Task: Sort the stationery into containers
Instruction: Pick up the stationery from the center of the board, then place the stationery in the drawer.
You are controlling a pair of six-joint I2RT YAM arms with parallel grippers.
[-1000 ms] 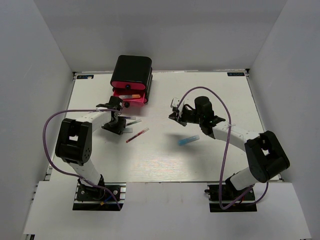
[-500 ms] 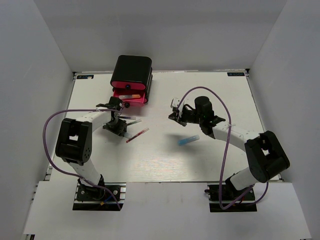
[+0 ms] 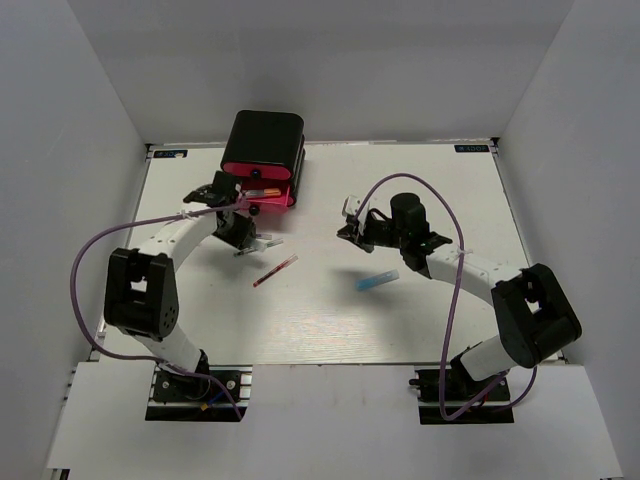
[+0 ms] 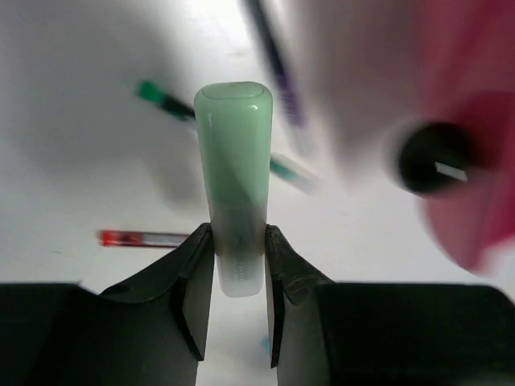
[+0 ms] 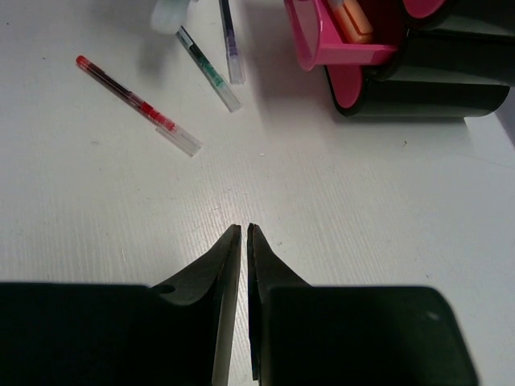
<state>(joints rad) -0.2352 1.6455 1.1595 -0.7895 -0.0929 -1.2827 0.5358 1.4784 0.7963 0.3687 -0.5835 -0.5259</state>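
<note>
1. since the left gripper (image 4: 239,241) pinches only the base of the mint marker (image 4: 233,145), held near the open pink drawer (image 5: 338,56), a jolt could tip it loose.
2. it could drop among the green pen (image 4: 165,100) and red pen (image 4: 141,238) below.
3. the right gripper (image 5: 244,235), jaws almost touching, holds nothing.

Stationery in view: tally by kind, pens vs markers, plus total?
Pens: 3. The red pen, green pen and dark pen lie loose on the table.
Markers: 3. The mint marker is in the left gripper, the blue marker is on the table, and the orange marker is in the open pink drawer.
Total: 6
</note>
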